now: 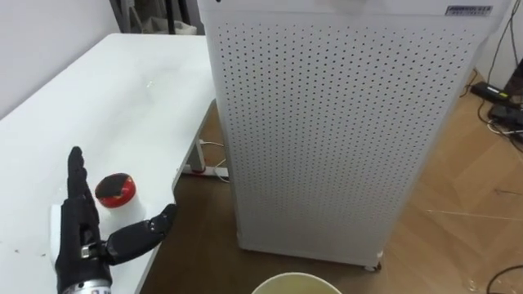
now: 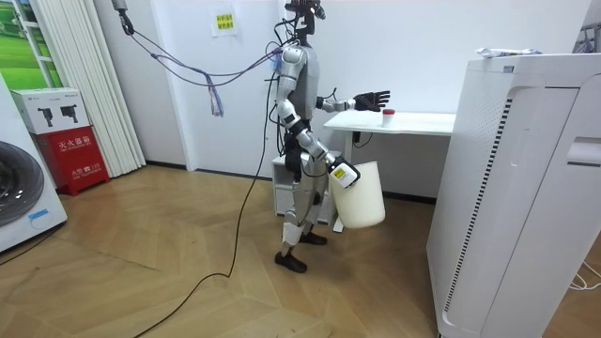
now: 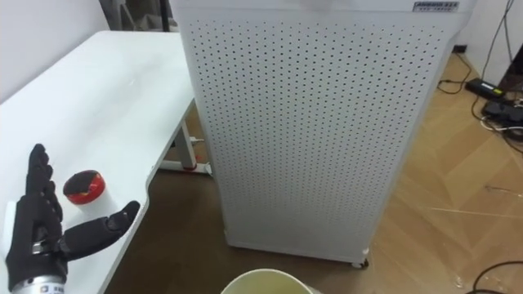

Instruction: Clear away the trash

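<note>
Right now the robot is standing at the end of a white table (image 1: 106, 90), reaching its left hand (image 1: 75, 233) out over the tabletop. That hand is spreading wide, fingers straight and thumb held out to the side. The garbage, a small white cup with a red lid (image 1: 116, 192), is sitting upright near the table's edge, in the fork between those fingers and the thumb. Whether the hand is touching it I cannot tell.

In the room view the right hand (image 2: 342, 175) is hanging low at the robot's side, holding a white bucket (image 2: 360, 197) by its rim clear of the floor. The bucket's rim is also peeking in at the bottom of the eye views.

A tall white perforated cabinet (image 1: 327, 131) is standing on the wooden floor (image 1: 458, 204) just beside the table's edge, leaving a narrow gap and blocking what lies beyond. A white cable (image 1: 208, 170) is lying under the table by that gap, and dark cables (image 1: 498, 94) are trailing over the floor past the cabinet.

Off at the room view's left, a washing machine (image 2: 19, 197), a red box (image 2: 70, 155) and a long curtain (image 2: 80, 84) are standing well apart from the robot.
</note>
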